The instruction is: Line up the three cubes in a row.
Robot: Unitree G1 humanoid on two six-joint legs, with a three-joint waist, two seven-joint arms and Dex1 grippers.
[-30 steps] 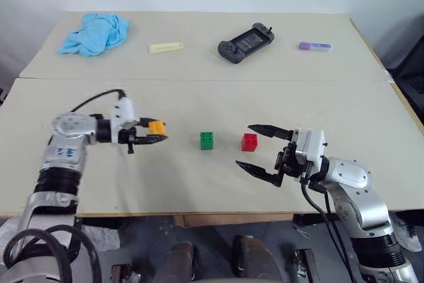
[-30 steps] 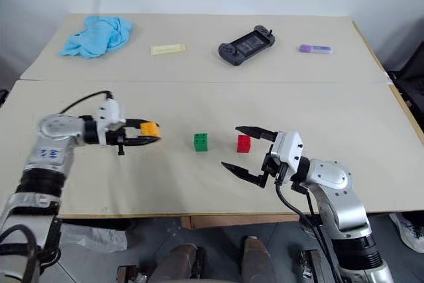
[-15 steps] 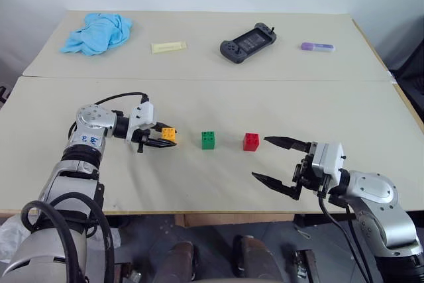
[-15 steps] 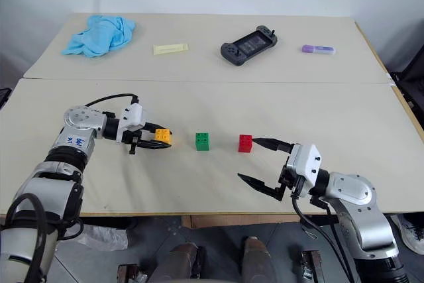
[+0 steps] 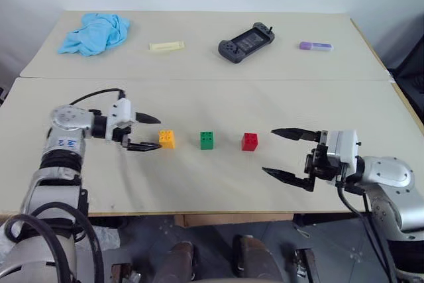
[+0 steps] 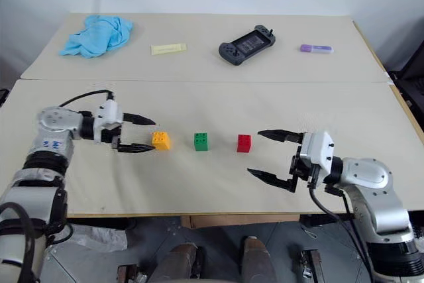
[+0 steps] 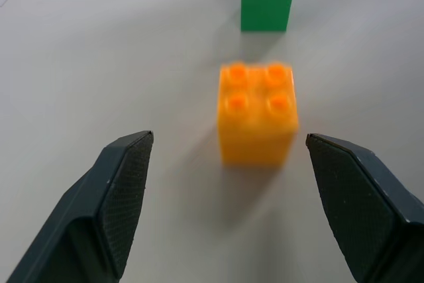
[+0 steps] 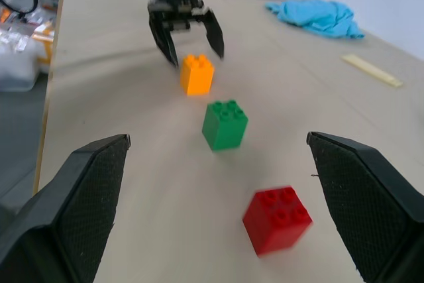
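Three small studded plastic cubes are sitting in a straight row on the pale beige surface (image 5: 218, 107) — the orange-yellow cube (image 5: 166, 138) on the left, the green cube (image 5: 207, 140) in the middle and the red cube (image 5: 250, 141) on the right, with small gaps between them. The left gripper (image 5: 147, 132) is hovering just beside the orange-yellow cube, its jaws apart and touching nothing. The right gripper (image 5: 280, 153) is sitting to the right of the red cube, near it but apart — its jaws are wide open and holding nothing.
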